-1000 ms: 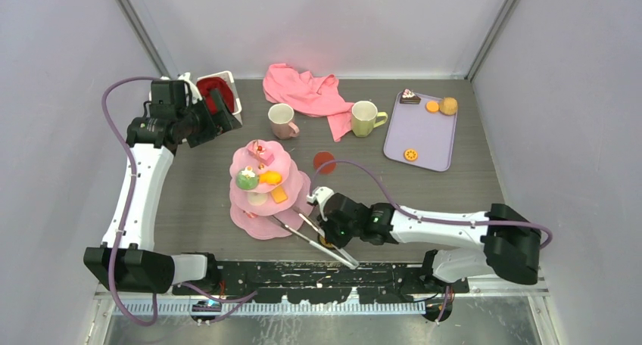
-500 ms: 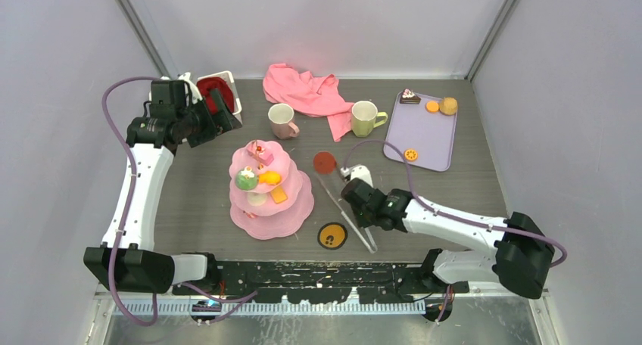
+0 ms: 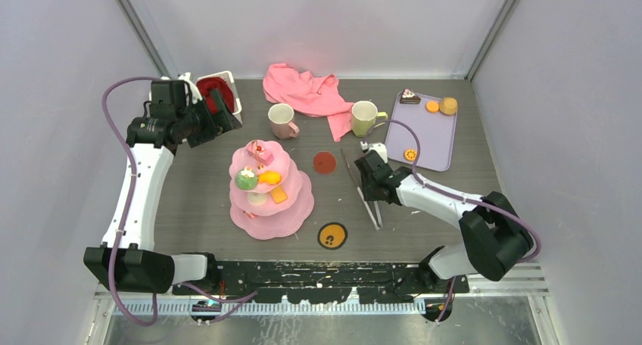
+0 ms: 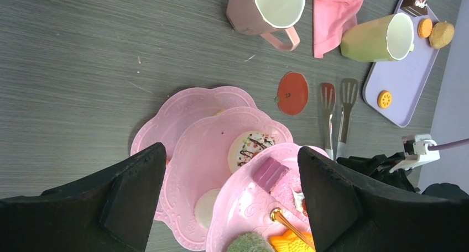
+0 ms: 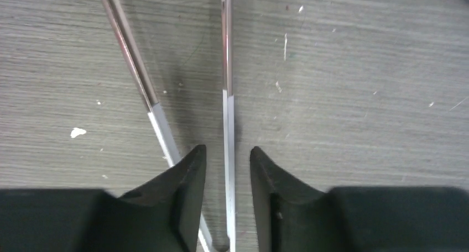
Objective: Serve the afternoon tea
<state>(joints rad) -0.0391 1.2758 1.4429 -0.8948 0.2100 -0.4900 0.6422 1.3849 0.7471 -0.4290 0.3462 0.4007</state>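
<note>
Pink cake stand (image 3: 270, 190), worktop centre-left, part loaded; light rigid plastic, prob. top-heavy. Toy pastries (image 3: 410, 154) on purple tray (image 3: 428, 133), far-right corner: small, hard, slippery; grip across sides. Right tool (image 5: 227, 152) opening around tongs (image 3: 362, 190) nr hinge. Left tool (image 4: 230, 150) spread, empty, far-left.

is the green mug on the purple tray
No, the green mug stands beside the left edge of the tray, not on it.
</note>
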